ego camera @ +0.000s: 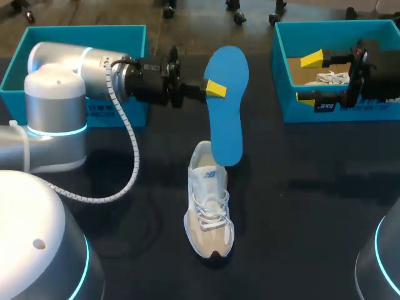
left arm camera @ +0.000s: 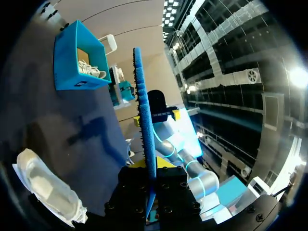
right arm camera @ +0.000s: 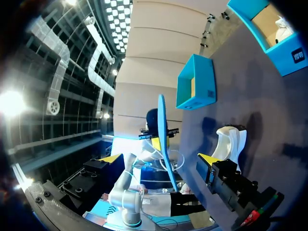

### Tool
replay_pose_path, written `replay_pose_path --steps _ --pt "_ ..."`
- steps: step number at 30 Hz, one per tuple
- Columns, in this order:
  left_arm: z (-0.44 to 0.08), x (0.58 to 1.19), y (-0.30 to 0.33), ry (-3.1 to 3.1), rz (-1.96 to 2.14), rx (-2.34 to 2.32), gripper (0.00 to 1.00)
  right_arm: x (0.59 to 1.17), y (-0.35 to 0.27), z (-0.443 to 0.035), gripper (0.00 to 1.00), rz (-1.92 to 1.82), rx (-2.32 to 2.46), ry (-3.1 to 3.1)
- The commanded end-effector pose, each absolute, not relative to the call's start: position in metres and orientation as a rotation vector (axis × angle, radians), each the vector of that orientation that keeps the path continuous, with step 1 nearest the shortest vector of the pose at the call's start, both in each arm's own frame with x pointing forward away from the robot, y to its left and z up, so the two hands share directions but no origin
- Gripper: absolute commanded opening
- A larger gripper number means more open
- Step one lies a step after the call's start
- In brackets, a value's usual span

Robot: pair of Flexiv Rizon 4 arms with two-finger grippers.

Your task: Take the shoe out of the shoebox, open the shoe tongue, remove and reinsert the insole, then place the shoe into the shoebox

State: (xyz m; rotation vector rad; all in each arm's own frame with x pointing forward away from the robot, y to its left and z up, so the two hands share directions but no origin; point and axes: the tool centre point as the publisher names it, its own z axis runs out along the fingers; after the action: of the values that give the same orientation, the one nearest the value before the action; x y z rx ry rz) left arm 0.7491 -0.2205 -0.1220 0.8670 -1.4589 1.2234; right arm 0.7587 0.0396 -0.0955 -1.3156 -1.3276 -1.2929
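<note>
left arm lies level across the table behind the shoe, wrist horizontal. left gripper pinches the blue insole by its edge. the insole is held level, near end high above the shoe's heel opening (no contact). shoe stands on the table, toe toward the robot. right gripper, jaws spread wide, sits at the shoebox, well right of the shoe.

The shoe lies mid-table, toe toward me. High over its heel the insole is held level, pinched in my left gripper reaching in from the left. One shoebox sits far left, behind that arm. The other shoebox sits far right with a second shoe inside and my right gripper over it, fingers apart.
</note>
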Motion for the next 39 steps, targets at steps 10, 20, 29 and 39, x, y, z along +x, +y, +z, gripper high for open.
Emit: replay_pose_path --steps 10,20,29,39 --pt "-0.145 0.757 -0.229 -1.345 1.225 0.918 0.00 0.758 0.041 -0.095 1.00 -1.292 -1.320 -1.328" --pt "-0.145 0.757 -0.229 -1.345 1.225 0.918 0.00 0.754 0.051 -0.087 1.00 -1.236 -1.556 -1.446" --pt "-0.145 0.757 -0.229 -1.345 1.225 0.918 0.00 0.747 0.074 -0.079 1.00 -1.168 -1.765 -1.560" --pt "-0.145 0.757 -0.229 -1.345 1.225 0.918 0.00 0.746 0.093 -0.076 1.00 -0.925 -2.110 -1.701"
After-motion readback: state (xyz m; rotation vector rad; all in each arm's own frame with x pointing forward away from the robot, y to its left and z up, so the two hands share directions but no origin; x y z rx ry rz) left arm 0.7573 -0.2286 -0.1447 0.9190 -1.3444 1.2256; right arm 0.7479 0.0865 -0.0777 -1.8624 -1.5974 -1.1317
